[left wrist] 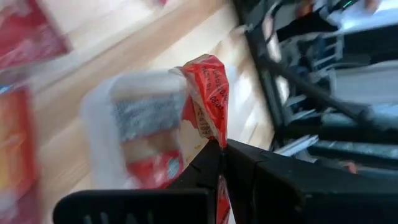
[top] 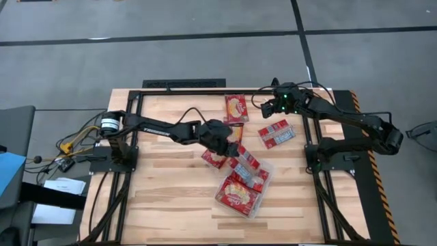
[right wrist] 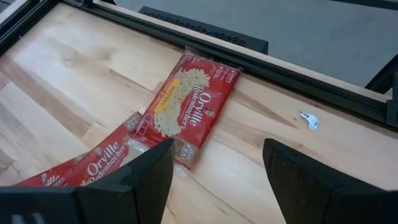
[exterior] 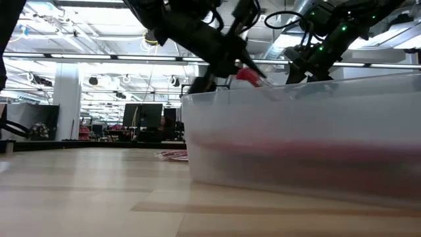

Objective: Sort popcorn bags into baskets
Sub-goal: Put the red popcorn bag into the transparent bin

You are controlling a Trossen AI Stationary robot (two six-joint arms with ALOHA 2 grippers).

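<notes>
My left gripper reaches from the table's left over a clear plastic basket and is shut on a red popcorn bag. The bag sticks out past the fingers, just above the basket's rim. More red bags lie flat inside the basket. My right gripper hovers open at the far right, above a red and yellow bag lying flat on the wood. Another bag lies right of centre, and one lies beside the basket under my left arm. My left gripper pinches one narrow end of the bag between its two shut fingers. The fingers slant downward from the table's left. The bag is lifted clear and juts forward beyond the fingertips over the basket, crumpled at the held end.
A black metal frame borders the wooden table on the far, left and right sides. A small silver bit lies on the wood near the far rail. Bare wood stretches across the near left of the table.
</notes>
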